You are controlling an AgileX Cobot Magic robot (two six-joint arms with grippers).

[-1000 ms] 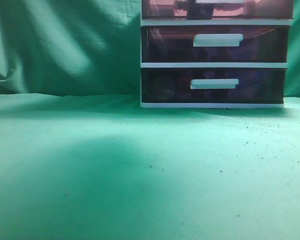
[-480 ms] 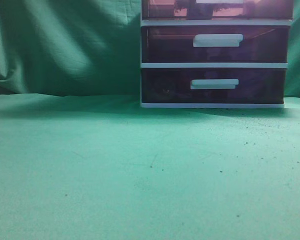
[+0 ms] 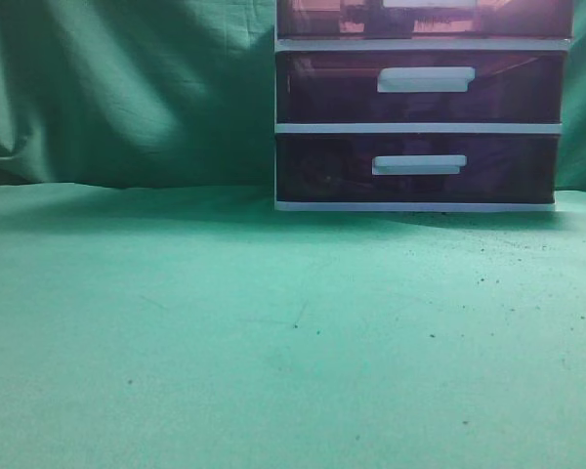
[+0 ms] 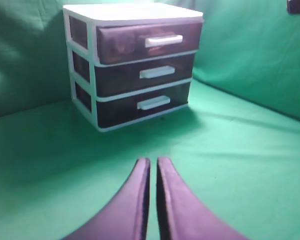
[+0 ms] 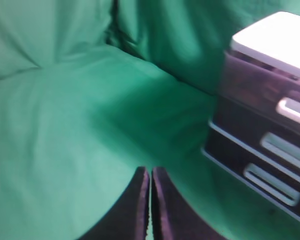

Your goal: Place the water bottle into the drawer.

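Observation:
The white-framed unit (image 3: 420, 127) stands at the back right on the green cloth. Its uppermost drawer (image 4: 147, 42) is dark purple-brown with a white bar handle and looks pushed in; it also shows in the exterior view (image 3: 425, 18) and the right wrist view (image 5: 260, 90). Something dark shows dimly through its front. The water bottle is not plainly in view. My left gripper (image 4: 153, 162) is shut and empty, above the cloth well in front of the unit. My right gripper (image 5: 150, 172) is shut and empty, off to the unit's left. Neither gripper shows in the exterior view.
Two lower like drawers (image 3: 415, 166) sit under the top one. Green cloth (image 3: 225, 332) covers the table and hangs as a backdrop (image 3: 127, 88). A dark object (image 4: 299, 6) shows at the top right corner of the left wrist view.
The dark shadow on the cloth at left centre has gone, and the cloth is evenly lit now. The drawers have not moved.

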